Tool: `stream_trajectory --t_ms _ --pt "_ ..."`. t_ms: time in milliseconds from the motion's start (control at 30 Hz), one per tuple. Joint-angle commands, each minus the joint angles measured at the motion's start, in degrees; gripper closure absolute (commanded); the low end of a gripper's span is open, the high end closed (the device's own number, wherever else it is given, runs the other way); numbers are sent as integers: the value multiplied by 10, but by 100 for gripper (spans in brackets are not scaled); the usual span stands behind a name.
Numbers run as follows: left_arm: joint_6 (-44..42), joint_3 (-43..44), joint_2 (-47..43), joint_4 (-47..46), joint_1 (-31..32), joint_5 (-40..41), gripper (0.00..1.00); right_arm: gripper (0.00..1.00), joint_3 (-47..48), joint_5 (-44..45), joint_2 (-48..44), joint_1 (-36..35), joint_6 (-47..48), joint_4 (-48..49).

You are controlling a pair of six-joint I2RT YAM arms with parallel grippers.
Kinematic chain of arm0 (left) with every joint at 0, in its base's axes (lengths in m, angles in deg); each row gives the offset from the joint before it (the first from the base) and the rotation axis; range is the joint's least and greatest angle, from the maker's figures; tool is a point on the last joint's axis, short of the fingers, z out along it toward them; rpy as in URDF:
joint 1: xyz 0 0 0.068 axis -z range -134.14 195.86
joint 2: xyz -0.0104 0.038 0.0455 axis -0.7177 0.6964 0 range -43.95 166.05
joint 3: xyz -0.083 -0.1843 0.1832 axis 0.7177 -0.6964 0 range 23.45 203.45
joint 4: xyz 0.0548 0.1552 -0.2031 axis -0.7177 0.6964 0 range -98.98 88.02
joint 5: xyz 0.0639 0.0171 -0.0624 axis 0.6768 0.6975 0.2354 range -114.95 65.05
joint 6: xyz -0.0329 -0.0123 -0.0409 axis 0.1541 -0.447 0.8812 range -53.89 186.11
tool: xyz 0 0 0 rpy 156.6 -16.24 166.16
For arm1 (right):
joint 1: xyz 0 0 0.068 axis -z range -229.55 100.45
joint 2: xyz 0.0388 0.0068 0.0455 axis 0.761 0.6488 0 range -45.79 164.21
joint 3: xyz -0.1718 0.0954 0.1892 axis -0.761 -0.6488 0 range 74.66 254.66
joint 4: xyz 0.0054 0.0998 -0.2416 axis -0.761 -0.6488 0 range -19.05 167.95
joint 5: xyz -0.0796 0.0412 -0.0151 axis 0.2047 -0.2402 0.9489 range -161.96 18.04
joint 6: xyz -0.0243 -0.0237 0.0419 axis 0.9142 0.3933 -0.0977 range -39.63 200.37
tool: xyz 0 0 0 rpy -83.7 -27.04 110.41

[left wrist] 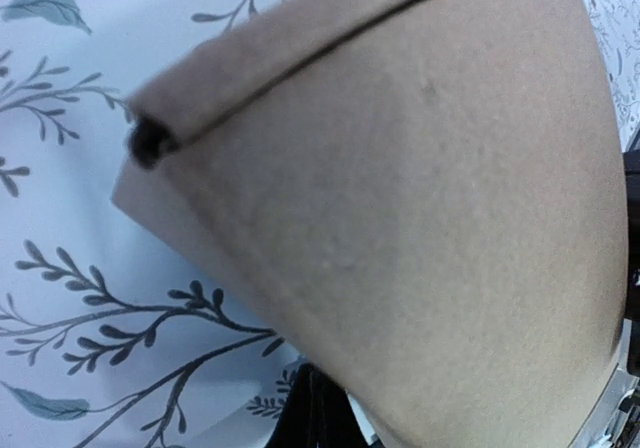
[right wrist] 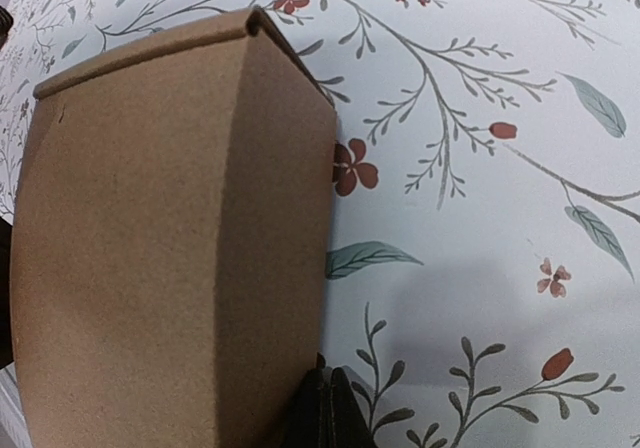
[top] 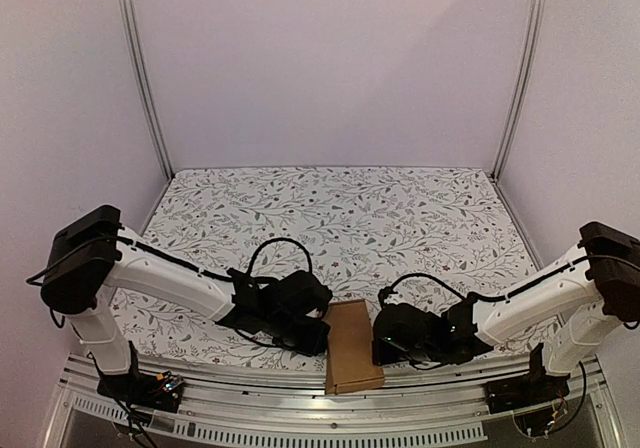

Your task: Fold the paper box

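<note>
Brown paper box (top: 353,346) lies between left gripper (top: 318,335) and right gripper (top: 383,348).

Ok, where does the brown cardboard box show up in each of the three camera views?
Top external: box sits at bottom centre.
Left wrist: box fills the centre and right.
Right wrist: box fills the left half.
Shared landmark: the floral table cover under it.
</note>
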Motion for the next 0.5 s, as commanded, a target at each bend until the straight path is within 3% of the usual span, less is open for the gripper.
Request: stream_trajectory --t_ms 0,200,467 --pt "24 -37 -9 -216 2 -69 100 100 20 -81 44 -5 1 61" --pt "45 -84 -44 -335 -5 -95 100 100 27 -81 45 -5 12 60" --pt "8 -118 -147 -278 -13 -61 100 100 34 -94 38 29 38 57"
